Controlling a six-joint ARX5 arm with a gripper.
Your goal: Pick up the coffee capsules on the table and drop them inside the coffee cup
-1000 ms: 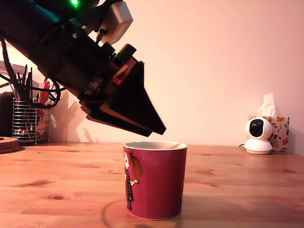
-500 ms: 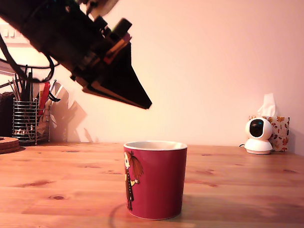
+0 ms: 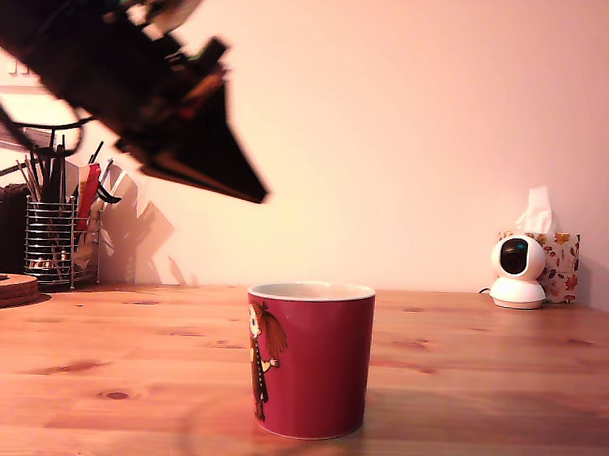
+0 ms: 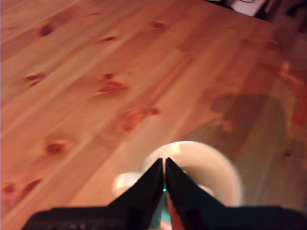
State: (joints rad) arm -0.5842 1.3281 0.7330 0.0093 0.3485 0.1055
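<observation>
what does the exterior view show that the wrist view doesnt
Only the exterior view: the mug's red side with its cartoon figure, a wire holder, a small white camera and a tissue box.
Only the wrist view: the mug's pale inside, blurred, and the jaws nearly closed with nothing visible between them.
Both: the gripper, mug and wooden table.

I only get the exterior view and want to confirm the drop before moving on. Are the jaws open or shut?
Observer: Shut. In the wrist view the gripper has its tips together.
Operator: Is the capsule in the mug?
Observer: Cannot tell. The wrist view looks down into the red mug, but its cream inside is blurred and partly hidden by the gripper.
Operator: Anything left on the table?
Observer: Beyond the mug, the wrist view shows only knotty pine tabletop, no capsule.
</observation>
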